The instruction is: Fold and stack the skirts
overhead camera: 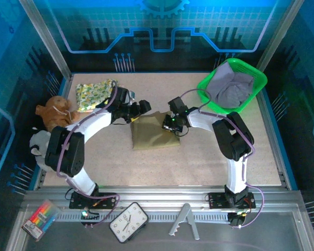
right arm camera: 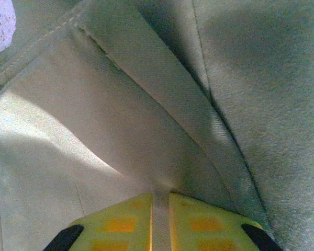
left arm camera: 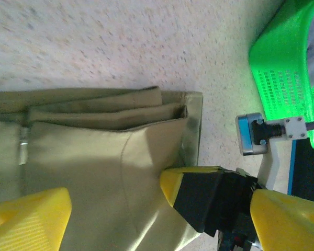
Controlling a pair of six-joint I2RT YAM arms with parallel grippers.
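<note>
Folding olive-khaki skirt (overhead camera: pixel 152 135), at centre | left gripper (overhead camera: pixel 137 112) at its 11 o'clock corner, jaws wide and empty, likely letting the fold settle | right gripper (right arm camera: pixel 160 197) at its 1 o'clock edge, fingers slightly apart on the cloth, pinching nothing | floral skirt (overhead camera: pixel 94 94) 10 o'clock; lavender-grey skirt (overhead camera: pixel 233 86) in green basket (overhead camera: pixel 214 100), 1 o'clock

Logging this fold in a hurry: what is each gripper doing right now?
Left gripper: open over the olive skirt, holding nothing.
Right gripper: slightly open on the olive skirt, holding nothing.
</note>
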